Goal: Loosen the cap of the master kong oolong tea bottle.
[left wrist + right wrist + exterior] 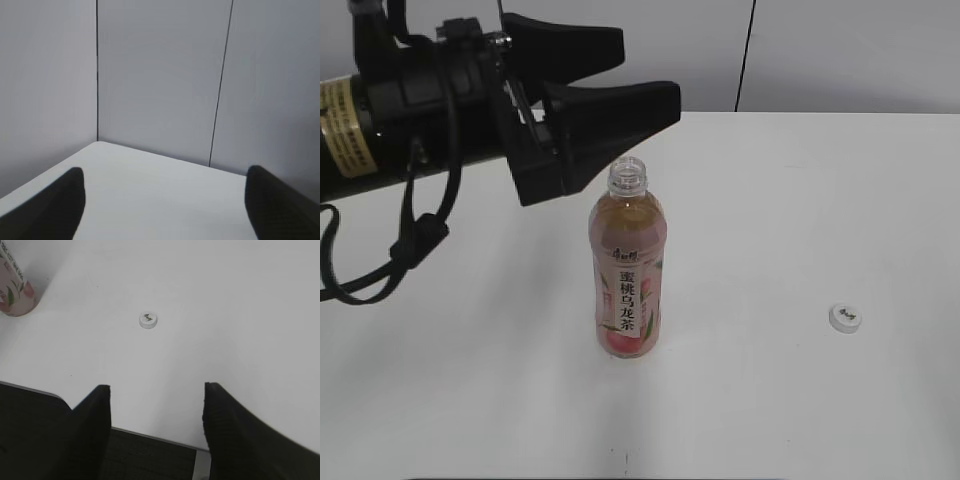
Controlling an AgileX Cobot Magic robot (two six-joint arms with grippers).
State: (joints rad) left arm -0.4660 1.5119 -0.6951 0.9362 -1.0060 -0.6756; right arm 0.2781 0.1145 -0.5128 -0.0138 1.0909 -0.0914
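Observation:
The master kong oolong tea bottle (628, 280) stands upright mid-table with its neck open and no cap on it. Its base shows at the top left of the right wrist view (15, 295). The white cap (844, 317) lies on the table to the right of the bottle, logo up; it also shows in the right wrist view (148, 320). My left gripper (640, 75) is open and empty, raised behind and left of the bottle's neck; its fingers frame bare table in the left wrist view (165, 200). My right gripper (156, 395) is open and empty over the table's front edge.
The white table (800, 200) meets a grey panelled wall (820, 50) at the back. The table's near edge (150, 435) lies under my right gripper. A black cable (410, 240) hangs from the left arm.

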